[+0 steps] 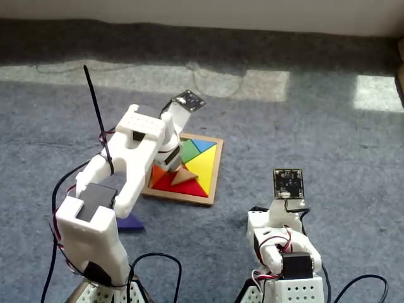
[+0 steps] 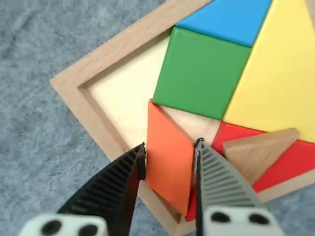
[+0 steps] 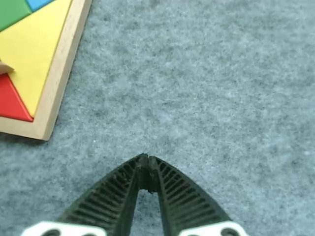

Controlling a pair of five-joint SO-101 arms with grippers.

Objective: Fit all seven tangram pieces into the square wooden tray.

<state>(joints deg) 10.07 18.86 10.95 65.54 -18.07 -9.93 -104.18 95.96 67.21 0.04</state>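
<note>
The square wooden tray (image 1: pixel 216 170) lies on the carpet and holds a green square (image 2: pixel 204 73), a blue piece (image 2: pixel 231 17), a big yellow triangle (image 2: pixel 280 78) and a red piece (image 2: pixel 290 162). A bare-wood triangle (image 2: pixel 258 150) lies loosely on top of the red piece. My left gripper (image 2: pixel 170 156) is closing on a tilted orange parallelogram (image 2: pixel 170 142), which hangs over the tray's near rim (image 2: pixel 98 64) beside an unfilled patch. A dark blue piece (image 1: pixel 129 221) lies on the carpet outside the tray. My right gripper (image 3: pixel 147 164) is shut on nothing, over bare carpet beside the tray's corner (image 3: pixel 54 93).
Grey-blue carpet surrounds the tray. The left arm (image 1: pixel 126 170) stretches over the tray's left side. The right arm (image 1: pixel 284 246) sits folded at the front right. Cables trail by both bases, and a black cable tie (image 1: pixel 95 107) sticks up from the left arm.
</note>
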